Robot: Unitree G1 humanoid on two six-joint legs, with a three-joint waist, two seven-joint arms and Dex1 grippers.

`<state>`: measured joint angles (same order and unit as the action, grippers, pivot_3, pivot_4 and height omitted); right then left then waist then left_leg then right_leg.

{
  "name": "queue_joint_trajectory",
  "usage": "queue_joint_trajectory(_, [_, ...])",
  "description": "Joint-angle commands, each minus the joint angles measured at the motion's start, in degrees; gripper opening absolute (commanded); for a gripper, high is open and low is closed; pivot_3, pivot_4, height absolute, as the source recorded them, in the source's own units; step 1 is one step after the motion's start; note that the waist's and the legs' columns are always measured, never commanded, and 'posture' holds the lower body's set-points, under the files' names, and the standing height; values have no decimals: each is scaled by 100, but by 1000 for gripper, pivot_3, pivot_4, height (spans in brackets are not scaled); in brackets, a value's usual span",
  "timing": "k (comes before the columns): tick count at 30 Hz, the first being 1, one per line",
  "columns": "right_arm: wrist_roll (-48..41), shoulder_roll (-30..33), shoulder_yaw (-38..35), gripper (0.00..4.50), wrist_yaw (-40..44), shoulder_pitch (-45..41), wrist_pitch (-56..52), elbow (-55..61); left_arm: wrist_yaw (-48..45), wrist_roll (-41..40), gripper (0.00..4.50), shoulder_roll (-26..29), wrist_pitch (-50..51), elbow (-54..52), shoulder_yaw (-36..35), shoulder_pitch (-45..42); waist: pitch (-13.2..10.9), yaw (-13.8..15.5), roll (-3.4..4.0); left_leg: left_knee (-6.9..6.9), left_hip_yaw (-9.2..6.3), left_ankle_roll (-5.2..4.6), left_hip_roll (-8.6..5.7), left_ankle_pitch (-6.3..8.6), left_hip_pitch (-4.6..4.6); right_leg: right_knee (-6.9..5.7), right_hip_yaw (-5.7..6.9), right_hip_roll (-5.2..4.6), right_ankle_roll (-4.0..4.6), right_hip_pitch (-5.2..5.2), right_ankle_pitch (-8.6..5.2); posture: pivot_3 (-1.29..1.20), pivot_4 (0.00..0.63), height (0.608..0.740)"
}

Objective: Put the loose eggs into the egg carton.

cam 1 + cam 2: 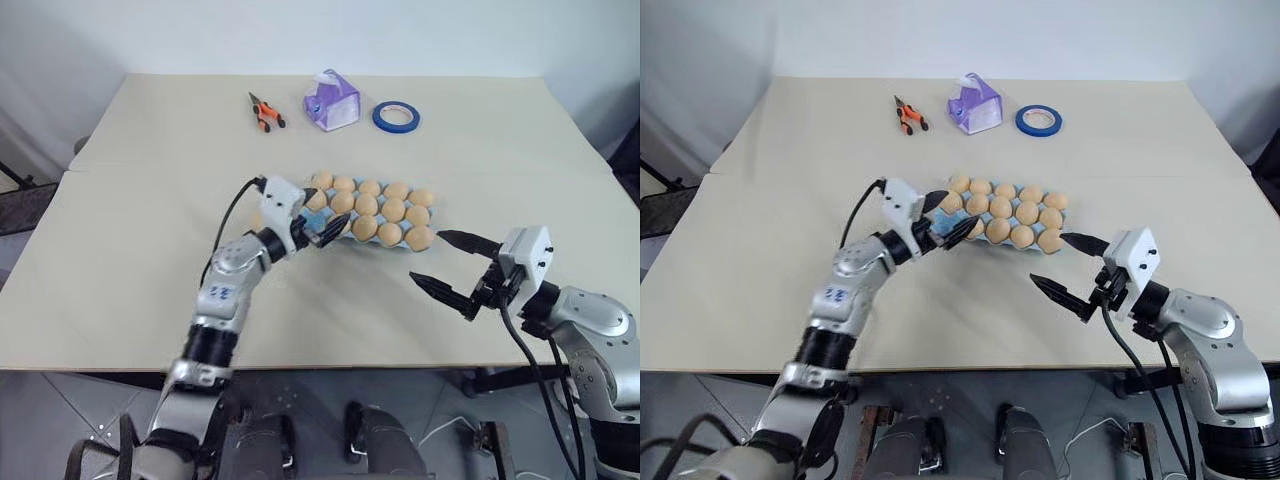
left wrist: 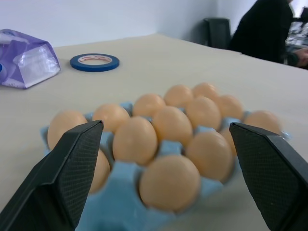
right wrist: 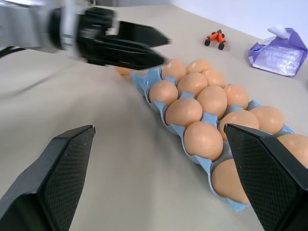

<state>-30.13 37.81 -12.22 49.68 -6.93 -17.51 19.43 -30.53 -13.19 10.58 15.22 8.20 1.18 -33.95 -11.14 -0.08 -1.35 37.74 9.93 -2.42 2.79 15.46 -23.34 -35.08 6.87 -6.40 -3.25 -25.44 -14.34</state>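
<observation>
The light blue egg carton lies mid-table, all its cups but the left front one filled with tan eggs. My left gripper hovers at the carton's left front corner, open, with nothing between its fingers; the eggs sit just beyond them. A tan shape like a loose egg peeks out under that gripper beside the carton's end, mostly hidden. Off the carton's right front corner, my right gripper stands open and empty above the table, its fingers pointing toward the carton.
At the back of the table lie orange-handled pliers, a purple tissue pack and a blue tape roll. The table's front edge runs just below the grippers. A person in dark clothes sits far off.
</observation>
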Motion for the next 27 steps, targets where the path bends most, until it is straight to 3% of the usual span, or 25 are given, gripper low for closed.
queue_joint_trajectory(1, [-255, -108, -359, 4500, 146, 56, 399, 57, -597, -665, 4473, 567, 532, -1225, -303, 736, 2, -20, 3, 0, 0, 2, 2, 0, 3, -1, -3, 1, 1, 1, 0, 0, 150, 740])
queue_joint_trajectory(8, [-322, -75, -349, 4500, 483, 197, 598, -190, -1898, -1514, 4473, 2125, 1193, -1811, -980, 2154, 1, -6, 3, 0, -1, 32, 3, 15, 7, -3, -22, 1, 10, 2, -5, 0, 150, 740])
queue_joint_trajectory(17, [-236, -19, -343, 4500, 509, 79, 632, -465, -2757, -1545, 4473, 3355, 775, -633, -1956, 2629, 1, -3, 5, -21, -3, 37, 4, 19, 5, 17, -52, -7, 20, -5, -10, 0, 150, 740])
queue_joint_trajectory(21, [-168, -15, -253, 4500, 509, -78, 634, -609, -2657, -1325, 4473, 3246, 231, -85, -1746, 1833, 1, 44, 5, -41, -5, 41, 2, 19, 5, 27, -49, -11, 22, -9, -12, 0, 150, 740])
queue_joint_trajectory(27, [-39, -6, -91, 4500, 522, -265, 605, -730, -2194, -623, 4473, 2311, -646, 1568, -1024, -212, 2, 139, 3, -41, 3, 41, -6, 19, 4, 29, -46, -13, 11, -5, -6, 0, 150, 740])
